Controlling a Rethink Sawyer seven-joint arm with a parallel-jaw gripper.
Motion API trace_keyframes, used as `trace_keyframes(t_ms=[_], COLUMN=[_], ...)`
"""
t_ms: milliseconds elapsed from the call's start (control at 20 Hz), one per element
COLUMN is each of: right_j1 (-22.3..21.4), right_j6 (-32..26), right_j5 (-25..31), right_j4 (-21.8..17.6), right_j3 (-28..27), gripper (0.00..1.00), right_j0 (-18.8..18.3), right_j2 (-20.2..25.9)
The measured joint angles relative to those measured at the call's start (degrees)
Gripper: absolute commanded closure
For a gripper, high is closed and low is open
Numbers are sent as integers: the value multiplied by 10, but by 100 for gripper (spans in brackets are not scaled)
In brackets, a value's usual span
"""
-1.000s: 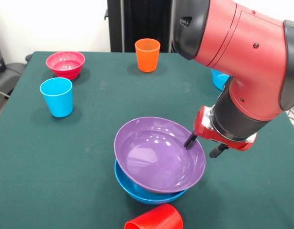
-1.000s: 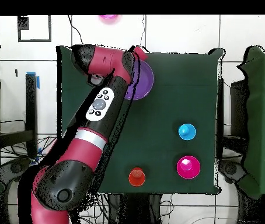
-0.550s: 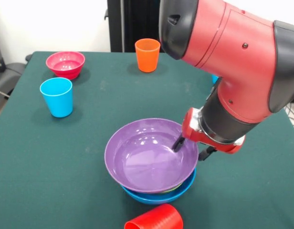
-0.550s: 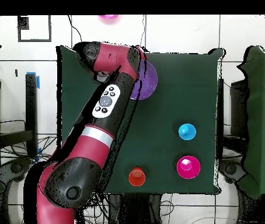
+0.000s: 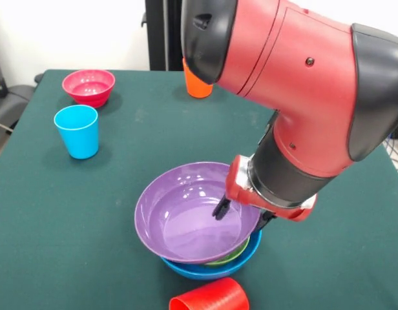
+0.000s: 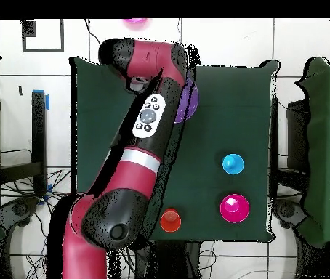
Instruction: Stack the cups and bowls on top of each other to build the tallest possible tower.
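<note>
Front: tool (image 5: 241, 216) open at purple bowl (image 5: 179, 223) rim — bowl over blue bowl (image 5: 212, 266), counter's (image 5: 121, 161) near edge | Overhead: arm hides the gripper — pink bowl (image 6: 234, 208) visible.

A dark green cloth (image 5: 70, 213) covers the counter (image 6: 219, 131) from edge to edge, smooth and matt, with a few faint pale marks. Behind it in the front view stands a plain white wall (image 5: 63, 32), evenly lit, and against it a tall black upright panel (image 5: 163, 35). At the left edge a grey padded seat (image 5: 8, 100) shows in part. From above, the floor (image 6: 226, 40) is pale tile with dark joints — a black square outline (image 6: 43, 35) is marked on it near the top left, and a small blue strip (image 6: 46, 98) lies nearby. Loose cables (image 6: 15, 156) trail over the tiles — two more dark green surfaces (image 6: 328, 145) flank the counter.
</note>
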Motion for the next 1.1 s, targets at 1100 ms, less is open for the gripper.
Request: trace_keyframes(t_ms=[1100], right_j1=[63], right_j6=[166], right_j5=[98], right_j4=[215], right_j3=[-96], gripper=[0], right_j0=[-26], right_j2=[-20])
